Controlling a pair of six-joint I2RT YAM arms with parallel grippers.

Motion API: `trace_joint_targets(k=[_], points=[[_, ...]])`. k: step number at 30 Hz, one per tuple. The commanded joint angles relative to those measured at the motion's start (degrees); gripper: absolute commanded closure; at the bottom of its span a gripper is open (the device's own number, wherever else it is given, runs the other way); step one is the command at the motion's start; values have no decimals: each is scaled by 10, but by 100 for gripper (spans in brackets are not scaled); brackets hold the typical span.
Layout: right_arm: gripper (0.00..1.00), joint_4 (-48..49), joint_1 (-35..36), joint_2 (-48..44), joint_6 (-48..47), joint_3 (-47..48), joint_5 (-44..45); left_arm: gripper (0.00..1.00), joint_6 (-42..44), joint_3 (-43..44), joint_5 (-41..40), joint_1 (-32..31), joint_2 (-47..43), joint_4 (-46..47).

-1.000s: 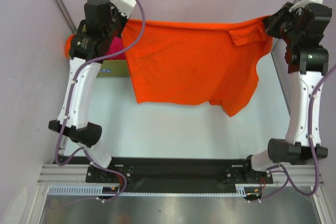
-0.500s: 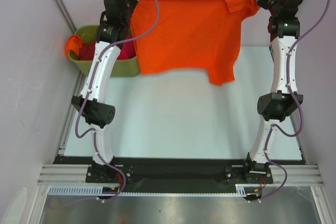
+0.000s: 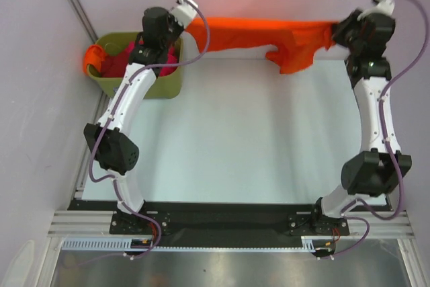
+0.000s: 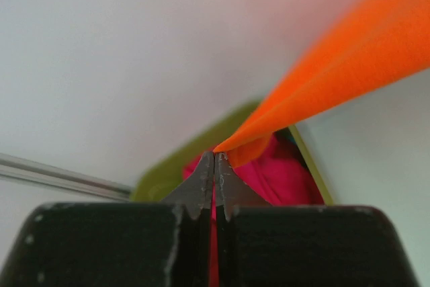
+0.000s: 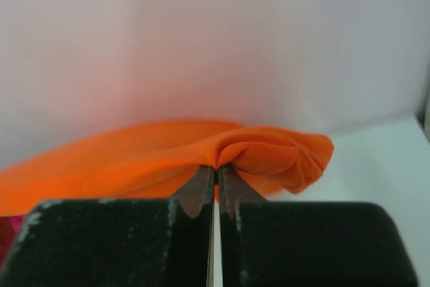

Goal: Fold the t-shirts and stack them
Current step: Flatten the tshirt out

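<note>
The orange shirt (image 3: 262, 26) hangs in the air over the far edge of the counter (image 3: 255, 139). It is pulled into a long band between the two arms. The left fingers (image 4: 214, 166) are shut tight on one thin corner of it. The right fingers (image 5: 216, 178) are shut on a bunched bit at the other end. A loose part droops down near the right arm.

The left pinch looks very small, so I think the cloth could slip out if the arms pull apart more. That end might then drop into the green bin (image 3: 161, 89) close by, which has a pink shirt (image 3: 124, 64) in it. The drooping part could also land tucked under, and the shirt would lie crumpled.

The counter is pale, flat and smooth. Plain light purple walls (image 3: 33, 132) stand close on the left, right and back, so there is little room to swing.
</note>
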Motion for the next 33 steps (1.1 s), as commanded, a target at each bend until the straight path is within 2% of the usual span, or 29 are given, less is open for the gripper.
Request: trace_joint_targets(k=[1,4,6,7,8,11,14,23,28,33], points=[[100,9,16,-103,-21,-208,39,100,10,-130,30,9,-66,-35],[100,-9,29,-189,13,-369,53,100,18,-250,49,10,-116,-62],[100,-40,37,-224,43,-429,60,100,35,-346,67,8,-153,-75],[100,-61,41,-249,51,-488,62,100,40,-377,68,8,-164,-82],[100,-71,52,-257,73,-514,68,100,46,-436,68,7,-181,-84],[100,-103,58,-270,120,-611,43,100,50,-532,71,6,-205,-98],[100,-120,65,-262,162,-669,19,100,46,-605,80,5,-223,-112],[100,-224,67,-256,186,-686,24,100,67,-736,79,0,-294,-166],[100,-276,67,-267,186,-681,25,100,77,-768,78,1,-347,-203],[100,-326,68,-296,178,-679,24,100,70,-783,93,2,-357,-213]])
